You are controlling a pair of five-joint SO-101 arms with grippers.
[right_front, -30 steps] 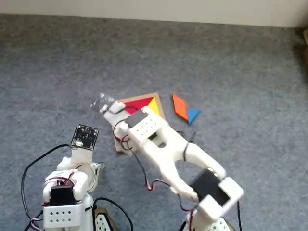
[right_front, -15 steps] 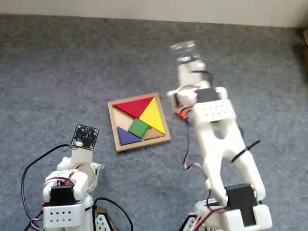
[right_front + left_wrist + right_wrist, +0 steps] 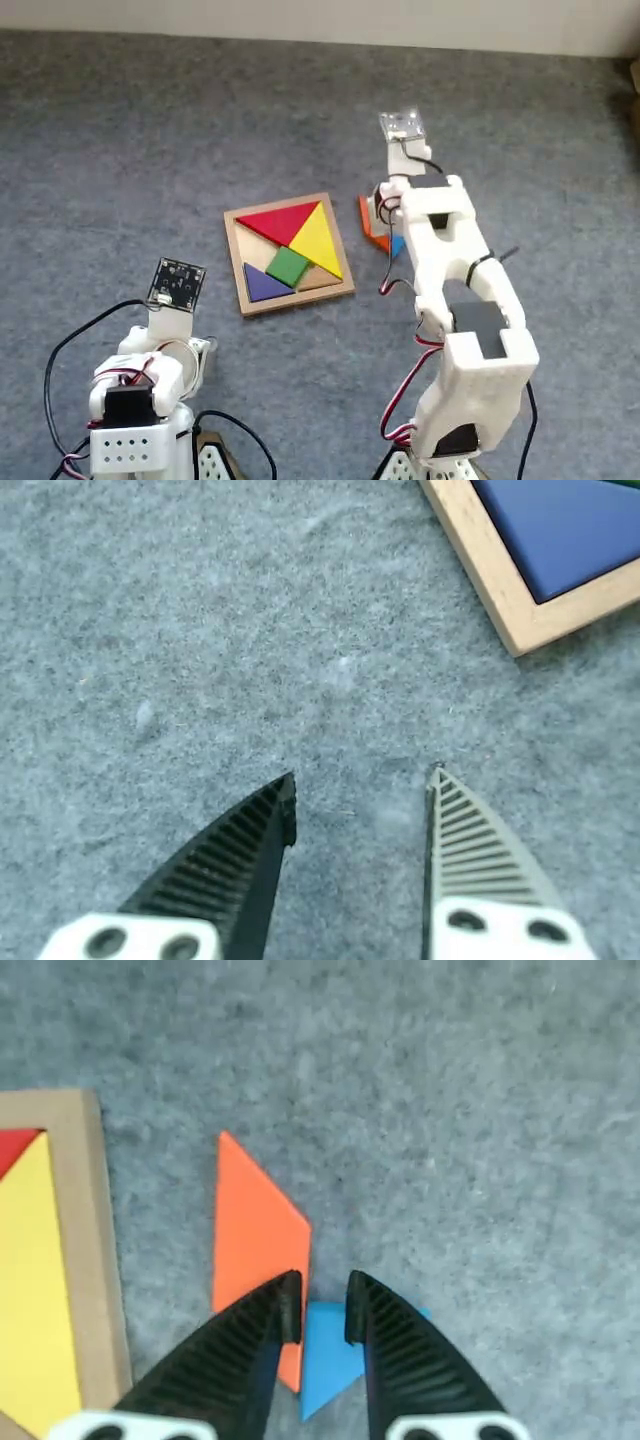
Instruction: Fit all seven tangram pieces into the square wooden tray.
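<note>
Square wooden tray (image 3: 300, 300) on grey carpet (image 3: 150, 130), slightly skewed. Inside the tray: red triangle (image 3: 280, 222) and yellow triangle (image 3: 318, 242) in the far half, green square (image 3: 288, 266) at the middle, and violet-blue triangle (image 3: 262, 283) towards the near-left corner. Bare wood shows beside the green square. Outside the tray, just beside its right edge: orange parallelogram (image 3: 255, 1230), with a small blue triangle (image 3: 325, 1360) touching its near end. Right gripper (image 3: 320, 1290) hangs over those two pieces, jaws nearly together with a slim gap, grasping nothing. Left gripper (image 3: 363, 778) sits near the tray's near-left corner, jaws part open over carpet, released.
</note>
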